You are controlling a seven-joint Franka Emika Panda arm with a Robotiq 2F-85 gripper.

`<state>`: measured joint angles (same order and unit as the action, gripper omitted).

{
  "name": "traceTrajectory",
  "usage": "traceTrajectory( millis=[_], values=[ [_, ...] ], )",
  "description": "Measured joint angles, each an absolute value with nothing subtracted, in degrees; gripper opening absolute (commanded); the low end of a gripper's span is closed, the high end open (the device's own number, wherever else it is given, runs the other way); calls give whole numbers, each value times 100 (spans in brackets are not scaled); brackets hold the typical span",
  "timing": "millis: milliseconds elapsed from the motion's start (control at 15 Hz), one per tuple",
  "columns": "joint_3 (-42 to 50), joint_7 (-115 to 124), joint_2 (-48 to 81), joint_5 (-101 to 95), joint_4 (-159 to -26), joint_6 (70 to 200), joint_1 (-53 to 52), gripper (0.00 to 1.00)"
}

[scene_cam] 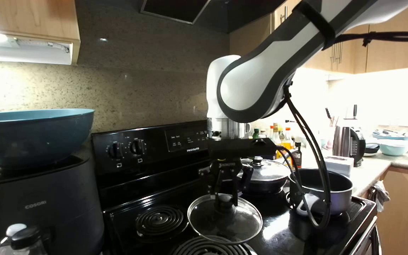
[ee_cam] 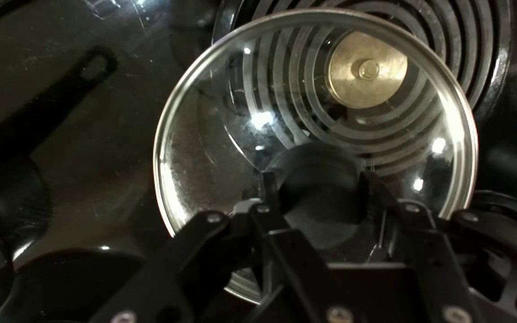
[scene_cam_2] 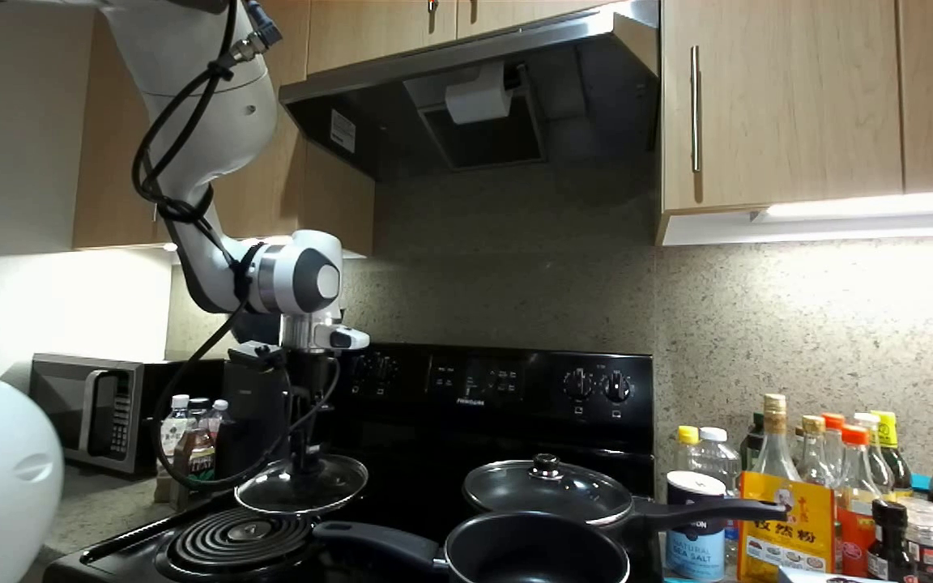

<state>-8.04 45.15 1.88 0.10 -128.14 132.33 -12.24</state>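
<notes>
My gripper [scene_cam: 226, 202] points straight down over the black stove [scene_cam: 278, 226]. Its two fingers stand on either side of the black knob [ee_cam: 319, 179] of a round glass lid [scene_cam: 205, 217] and are shut on it. The lid has a metal rim and hangs above the stove top, roughly level. It also shows in an exterior view [scene_cam_2: 264, 490] below the gripper [scene_cam_2: 302, 453]. In the wrist view the lid [ee_cam: 213, 134] partly covers a coil burner [ee_cam: 460, 40], which shows through the glass off-centre. The gripper's fingers [ee_cam: 317, 193] and the knob look dark and blurred there.
A lidded pan [scene_cam_2: 547, 490] and an open dark pot [scene_cam: 321, 198] stand on the stove beside the lid. An air fryer [scene_cam: 37, 205] bears a large blue bowl [scene_cam: 34, 138]. Bottles [scene_cam_2: 815, 461] line the counter. A range hood [scene_cam_2: 337, 89] hangs above.
</notes>
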Motion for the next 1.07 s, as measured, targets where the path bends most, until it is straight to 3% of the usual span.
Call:
traceTrajectory(
  millis=[600,667,1067],
  values=[
    [-642,4797,-444,-280,-12683,13188,-839,23],
    [-621,4933,-547,-371,-12709,13187,-750,48],
    [-607,5221,-816,-472,-12850,13188,-566,48]
  ],
)
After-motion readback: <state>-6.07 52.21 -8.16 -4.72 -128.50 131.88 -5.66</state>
